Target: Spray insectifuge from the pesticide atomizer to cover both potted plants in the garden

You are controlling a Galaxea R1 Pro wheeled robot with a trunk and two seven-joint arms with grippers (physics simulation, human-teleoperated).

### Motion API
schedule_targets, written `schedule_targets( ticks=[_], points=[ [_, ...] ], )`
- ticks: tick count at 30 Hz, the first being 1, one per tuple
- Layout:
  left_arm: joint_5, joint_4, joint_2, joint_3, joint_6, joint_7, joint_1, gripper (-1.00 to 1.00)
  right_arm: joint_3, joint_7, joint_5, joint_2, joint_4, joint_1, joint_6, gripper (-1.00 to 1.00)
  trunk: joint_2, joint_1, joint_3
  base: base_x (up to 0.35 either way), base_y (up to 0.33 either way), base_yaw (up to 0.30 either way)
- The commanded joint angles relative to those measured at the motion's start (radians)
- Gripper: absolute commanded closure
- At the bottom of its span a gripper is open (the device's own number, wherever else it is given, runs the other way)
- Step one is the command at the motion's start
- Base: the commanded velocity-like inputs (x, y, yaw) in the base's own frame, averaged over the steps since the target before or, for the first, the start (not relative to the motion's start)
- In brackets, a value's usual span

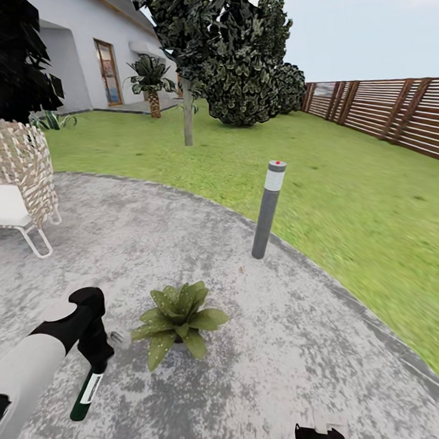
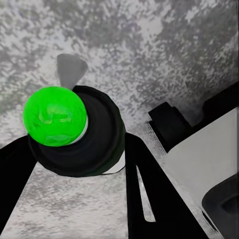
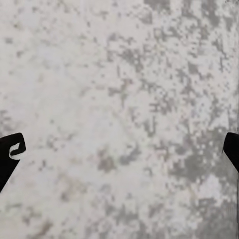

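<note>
- Head view, lower left: left tool (image 1: 94, 358) clamped on slim dark-green pesticide atomizer (image 1: 84, 393), white label, beside leafy potted plant (image 1: 177, 321).
- Mottled grey stone patio (image 1: 289, 354).
- Right tool (image 3: 119, 152): black fingers wide apart.

One potted plant (image 1: 178, 319), one pesticide atomizer (image 1: 87, 392), one bollard lamp (image 1: 268, 209), one wicker chair (image 1: 17, 181).

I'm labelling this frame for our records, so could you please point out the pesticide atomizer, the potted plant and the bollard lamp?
pesticide atomizer (image 1: 86, 393), head view, on the white label of its dark-green body.
potted plant (image 1: 178, 314), head view, on the middle of the leaf rosette.
bollard lamp (image 1: 267, 213), head view, on the grey post below its white band.
</note>
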Motion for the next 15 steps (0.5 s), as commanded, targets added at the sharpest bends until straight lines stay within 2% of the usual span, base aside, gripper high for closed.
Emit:
schedule_targets(
  ticks=[1, 3, 6, 15],
  points=[
    [-0.007, 0.000, -0.003, -0.004, 0.011, -0.010, 0.000, 1.00, -0.004, -0.002, 0.005, 0.000, 0.001, 0.000, -0.003, -1.00, 0.000, 0.000, -0.001, 0.000, -0.267, 0.276],
    [-0.006, 0.002, -0.017, -0.002, 0.011, 0.019, 0.001, 1.00, -0.004, -0.002, 0.005, 0.000, 0.001, 0.000, -0.004, -1.00, 0.000, 0.000, -0.001, 0.000, -0.270, 0.277],
    [-0.004, 0.005, -0.026, -0.001, 0.011, 0.031, 0.001, 1.00, -0.004, -0.002, 0.005, 0.000, 0.001, 0.000, -0.003, -1.00, 0.000, 0.000, -0.001, 0.000, -0.272, 0.277],
    [-0.004, 0.000, -0.032, -0.001, 0.011, 0.033, 0.001, 1.00, -0.004, -0.001, 0.004, 0.009, -0.001, 0.000, -0.002, -1.00, 0.000, 0.000, -0.002, 0.000, -0.273, 0.278]
  ],
)
